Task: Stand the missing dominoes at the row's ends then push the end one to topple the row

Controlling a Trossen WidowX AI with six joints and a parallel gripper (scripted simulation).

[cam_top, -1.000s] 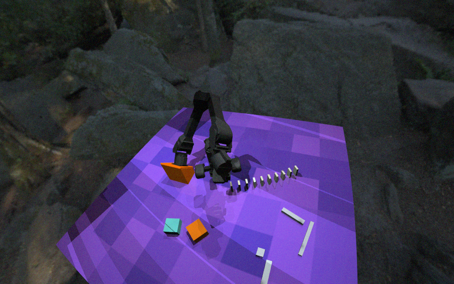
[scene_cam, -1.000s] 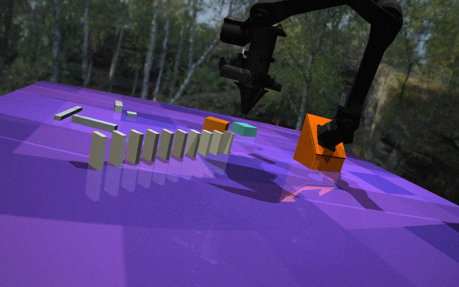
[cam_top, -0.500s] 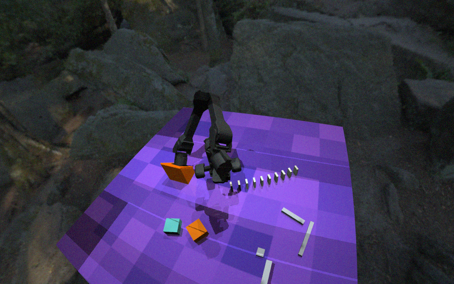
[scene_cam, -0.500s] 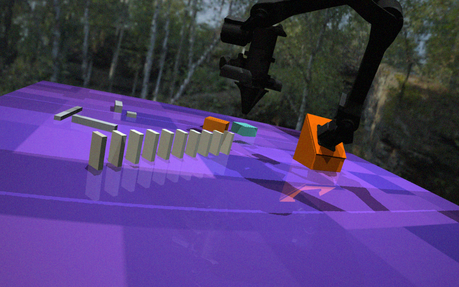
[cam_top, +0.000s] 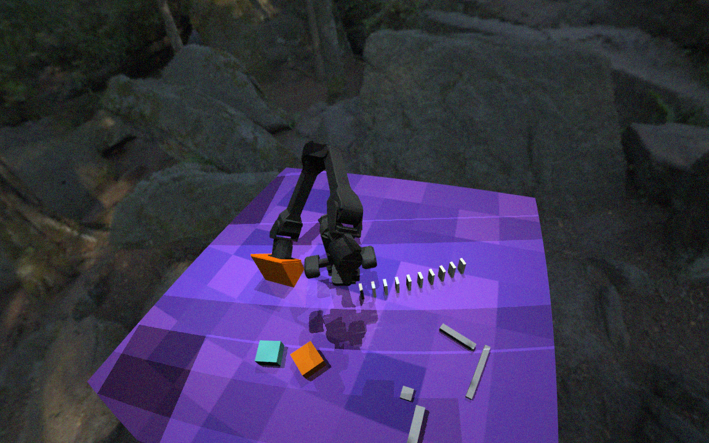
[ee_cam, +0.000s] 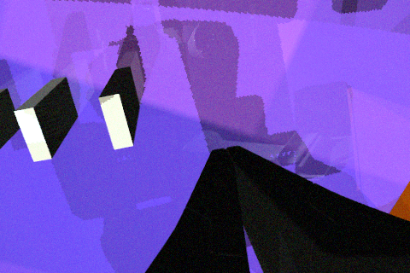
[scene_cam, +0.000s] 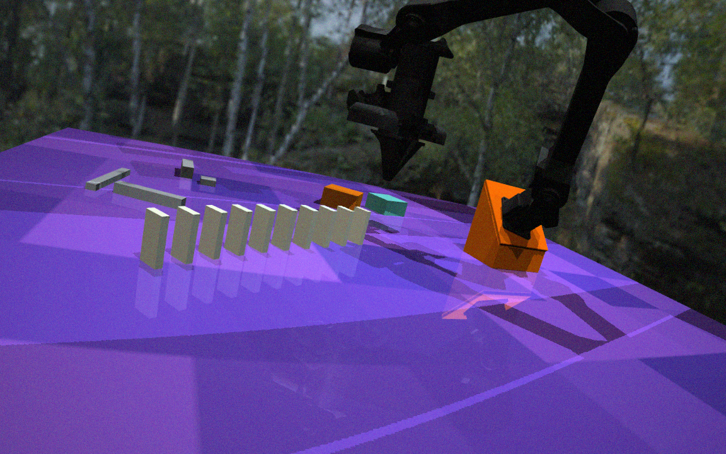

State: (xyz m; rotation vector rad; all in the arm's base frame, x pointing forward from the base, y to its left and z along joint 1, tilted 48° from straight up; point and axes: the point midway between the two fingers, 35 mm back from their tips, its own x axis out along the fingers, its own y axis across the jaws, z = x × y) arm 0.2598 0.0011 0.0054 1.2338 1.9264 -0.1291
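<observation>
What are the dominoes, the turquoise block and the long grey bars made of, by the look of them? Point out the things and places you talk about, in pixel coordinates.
Dominoes [cam_top: 408,282] [scene_cam: 153,239] [ee_cam: 117,122]: perhaps smooth plastic or painted wood; cream faces, crisp edges, no grain.
Turquoise block [cam_top: 269,352] [scene_cam: 386,204]: possibly matt plastic or painted wood, evenly coloured without bright glints.
Long grey bars [cam_top: 457,336] [scene_cam: 149,193]: metal, plastic or painted wood; plain grey faces leave it open.

Arm [cam_top: 344,189] [scene_cam: 597,73] bent at elbow, wrist up high; claw [cam_top: 346,282] [scene_cam: 391,176] [ee_cam: 225,160] pointing dwn, shut w/ nothing btwn tips.
</observation>
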